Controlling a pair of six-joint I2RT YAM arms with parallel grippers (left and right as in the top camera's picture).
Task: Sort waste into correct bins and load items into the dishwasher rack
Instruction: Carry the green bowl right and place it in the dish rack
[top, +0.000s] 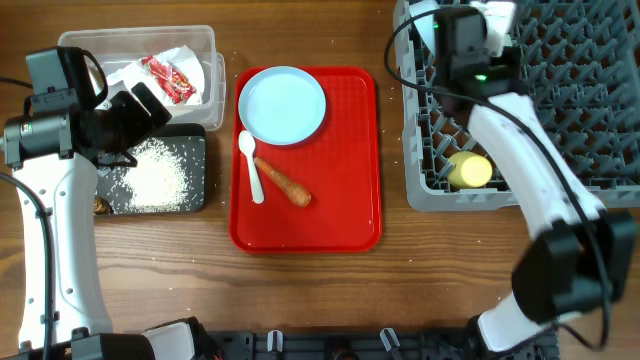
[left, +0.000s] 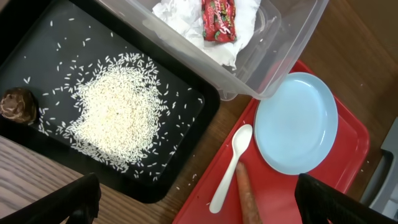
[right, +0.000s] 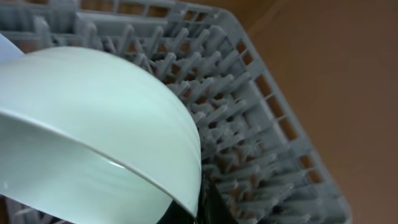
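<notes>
My left gripper (left: 199, 208) is open and empty, above the black tray (left: 186, 130); it also shows in the overhead view (top: 140, 105). Loose rice (left: 115, 115) and a brown lump (left: 17, 104) lie in the black tray. The clear tub (top: 205, 45) holds the napkin (top: 130, 72) and the red wrapper (top: 168, 78). The pale-blue plate (top: 283, 105), white spoon (top: 250, 165) and carrot (top: 283, 182) lie on the red tray. My right gripper (right: 202, 202) is shut on the rim of the light teal bowl (right: 93, 137), over the grey rack's (top: 600, 120) far left corner. A yellow cup (top: 470, 170) lies in the rack.
The flat red serving tray (top: 340, 200) sits mid-table between the bins and the rack. The rack's upright pegs (right: 249, 143) stand close under the bowl. A few rice grains lie on the wood beside the black tray (left: 186, 177).
</notes>
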